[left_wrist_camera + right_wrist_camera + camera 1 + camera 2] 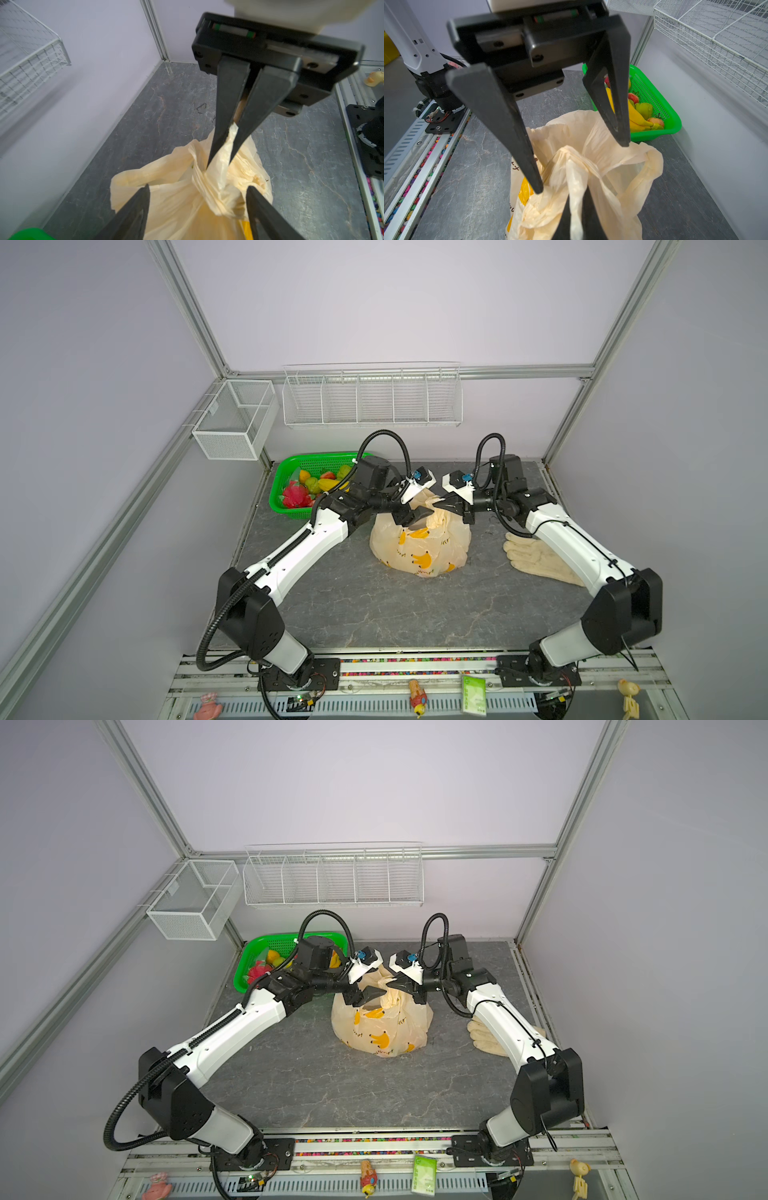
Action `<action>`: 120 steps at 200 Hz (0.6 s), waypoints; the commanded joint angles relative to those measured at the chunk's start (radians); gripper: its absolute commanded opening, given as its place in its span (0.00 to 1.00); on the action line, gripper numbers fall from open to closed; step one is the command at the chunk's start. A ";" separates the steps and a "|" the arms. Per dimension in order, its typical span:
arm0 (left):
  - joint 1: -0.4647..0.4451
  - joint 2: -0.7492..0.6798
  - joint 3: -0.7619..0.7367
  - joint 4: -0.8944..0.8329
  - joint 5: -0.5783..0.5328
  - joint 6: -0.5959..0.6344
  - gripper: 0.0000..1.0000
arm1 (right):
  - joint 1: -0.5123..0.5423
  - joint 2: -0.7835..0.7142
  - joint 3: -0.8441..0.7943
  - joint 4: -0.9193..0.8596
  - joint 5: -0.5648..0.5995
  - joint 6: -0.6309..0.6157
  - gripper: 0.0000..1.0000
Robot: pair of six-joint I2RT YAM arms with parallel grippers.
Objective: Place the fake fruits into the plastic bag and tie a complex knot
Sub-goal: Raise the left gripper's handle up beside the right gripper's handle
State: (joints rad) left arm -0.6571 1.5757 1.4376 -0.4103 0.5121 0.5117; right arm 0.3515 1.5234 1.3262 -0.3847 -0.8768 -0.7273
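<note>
The cream plastic bag (419,549) (384,1029) with printed bananas stands mid-table, bulging; its contents do not show. Above its mouth my right gripper (578,209) (436,502) is shut on one flat handle strip (576,182), pulled taut. My left gripper (197,188) (422,514) stands open astride the gathered neck, touching nothing I can see. The handles wind round each other in a loose knot (209,193); a free handle loop (652,164) hangs aside. Fake fruits (318,485) lie in the green basket (286,472): bananas, a pear, a dragon fruit.
A cream rubber glove (536,558) lies right of the bag, partly under my right arm. White wire baskets (372,398) hang on the back wall, and one (232,418) hangs at the left corner. Small toys sit on the front rail (415,668).
</note>
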 commanded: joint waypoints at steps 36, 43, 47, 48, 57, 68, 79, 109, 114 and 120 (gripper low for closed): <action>0.001 0.083 0.109 -0.135 0.055 0.077 0.63 | 0.004 0.002 0.021 0.009 -0.031 -0.007 0.06; 0.001 0.092 0.120 -0.145 0.057 0.082 0.62 | 0.004 0.003 0.020 0.014 -0.035 -0.003 0.07; 0.001 0.098 0.126 -0.151 0.057 0.085 0.61 | 0.004 0.003 0.022 0.016 -0.038 0.001 0.07; 0.001 0.099 0.127 -0.153 0.057 0.086 0.61 | 0.004 0.003 0.022 0.017 -0.038 0.001 0.07; 0.000 0.113 0.142 -0.167 0.056 0.094 0.59 | 0.004 0.005 0.024 0.024 -0.044 0.008 0.07; 0.001 0.125 0.156 -0.182 0.055 0.099 0.55 | 0.006 0.005 0.024 0.028 -0.049 0.012 0.07; 0.001 0.133 0.166 -0.192 0.058 0.100 0.50 | 0.005 0.005 0.023 0.035 -0.046 0.019 0.06; 0.001 0.136 0.169 -0.187 0.085 0.095 0.36 | 0.007 0.009 0.018 0.063 -0.049 0.041 0.06; 0.001 0.135 0.168 -0.184 0.085 0.092 0.34 | 0.007 0.008 0.018 0.070 -0.048 0.049 0.07; 0.001 0.135 0.166 -0.182 0.084 0.090 0.32 | 0.007 0.010 0.017 0.078 -0.048 0.053 0.07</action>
State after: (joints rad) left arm -0.6567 1.7023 1.5772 -0.5648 0.5655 0.5850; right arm 0.3515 1.5234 1.3262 -0.3565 -0.8841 -0.6949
